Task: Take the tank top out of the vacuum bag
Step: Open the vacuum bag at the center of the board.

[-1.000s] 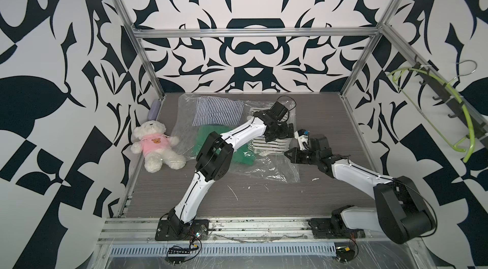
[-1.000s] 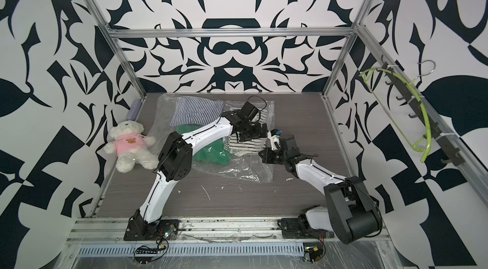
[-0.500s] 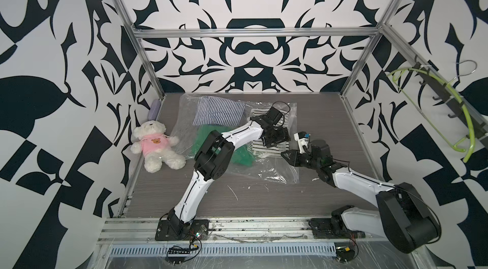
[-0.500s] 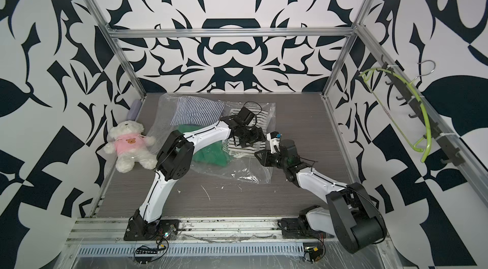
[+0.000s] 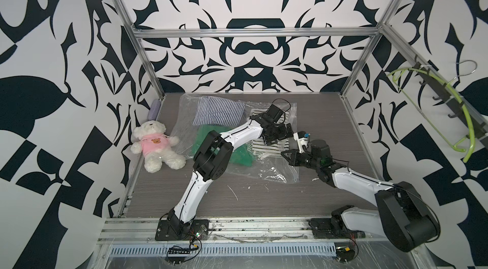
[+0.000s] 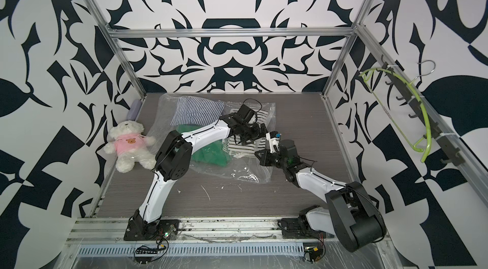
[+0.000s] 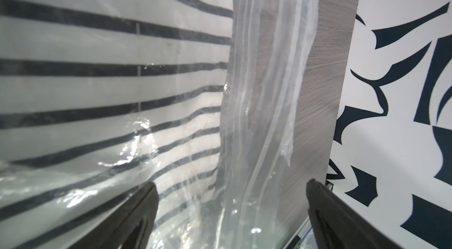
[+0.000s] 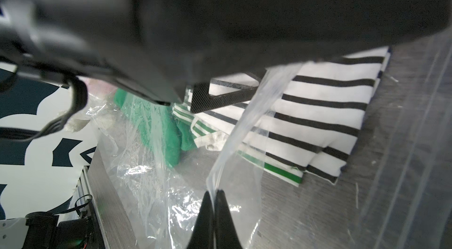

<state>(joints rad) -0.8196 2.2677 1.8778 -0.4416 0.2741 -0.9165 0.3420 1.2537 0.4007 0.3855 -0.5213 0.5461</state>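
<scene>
Right wrist view shows the right gripper [image 8: 215,192] with its fingers pressed together on a fold of the vacuum bag [image 8: 244,125]. The clear film is drawn up taut above the black-and-white striped garment [image 8: 318,103], and a green garment [image 8: 156,123] lies just beside that. In the left wrist view the left gripper [image 7: 231,183] has its fingers spread wide, gripping nothing, over film and stripes. In a top view the bag lies across the far half of the table [image 5: 237,201], with a teddy bear [image 5: 155,146] at the left edge.
</scene>
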